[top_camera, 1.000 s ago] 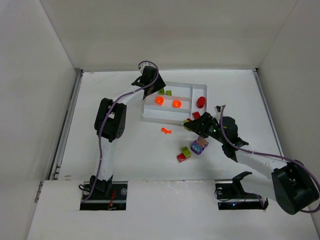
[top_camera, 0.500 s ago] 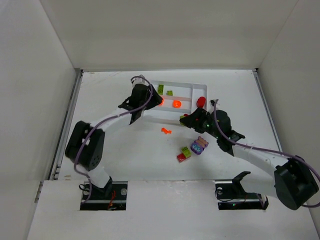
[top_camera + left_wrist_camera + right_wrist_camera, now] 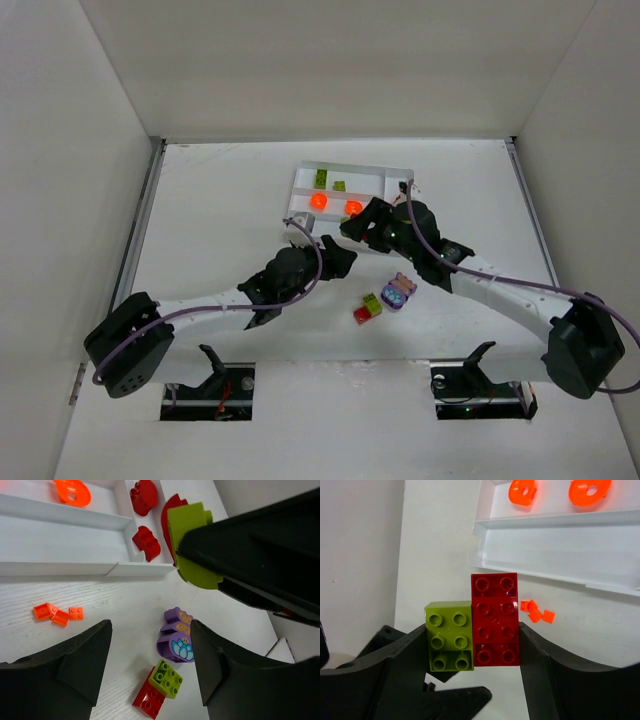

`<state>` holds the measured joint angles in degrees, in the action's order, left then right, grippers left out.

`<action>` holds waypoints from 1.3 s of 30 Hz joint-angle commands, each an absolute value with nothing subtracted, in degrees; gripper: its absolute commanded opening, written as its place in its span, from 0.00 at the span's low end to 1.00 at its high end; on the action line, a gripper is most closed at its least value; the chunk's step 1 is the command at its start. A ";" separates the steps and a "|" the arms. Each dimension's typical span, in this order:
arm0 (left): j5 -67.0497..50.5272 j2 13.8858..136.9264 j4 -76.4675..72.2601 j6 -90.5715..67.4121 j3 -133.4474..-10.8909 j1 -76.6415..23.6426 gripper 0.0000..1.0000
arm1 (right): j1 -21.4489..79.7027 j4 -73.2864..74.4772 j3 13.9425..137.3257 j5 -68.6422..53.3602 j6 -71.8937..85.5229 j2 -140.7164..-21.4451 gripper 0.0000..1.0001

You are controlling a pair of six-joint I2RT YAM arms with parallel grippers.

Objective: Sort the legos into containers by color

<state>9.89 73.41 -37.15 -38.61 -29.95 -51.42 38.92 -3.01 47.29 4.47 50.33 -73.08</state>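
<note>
Left arm [image 3: 205, 300]: stretched low, elbow at the near left, forearm running rightward to mid-view. Left gripper [image 3: 338, 260]: fingers [image 3: 75, 665] spread wide, nothing between them. Right arm [image 3: 505, 298]: extended from the near right on a diagonal toward the far left, wrist lying just beyond the left gripper. Right gripper [image 3: 356, 226]: fingers [image 3: 395, 675] pressed from both sides on a red and lime brick pair [image 3: 492, 625], studs facing the wrist camera.

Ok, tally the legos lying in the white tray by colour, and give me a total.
Green legos: 2
Orange legos: 2
Red legos: 2
Total visible in the tray: 6
Not counted: the red and green bricks held in the right pincer.
</note>
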 commanded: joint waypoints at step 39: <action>38.23 84.11 -79.80 -21.97 -27.16 -63.67 0.27 | 44.87 -5.54 48.16 9.14 62.23 -72.25 0.53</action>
<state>36.14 83.85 -72.75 -22.79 -25.63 -63.05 44.34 -2.26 48.69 8.82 61.58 -74.02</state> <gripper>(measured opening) 0.289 0.704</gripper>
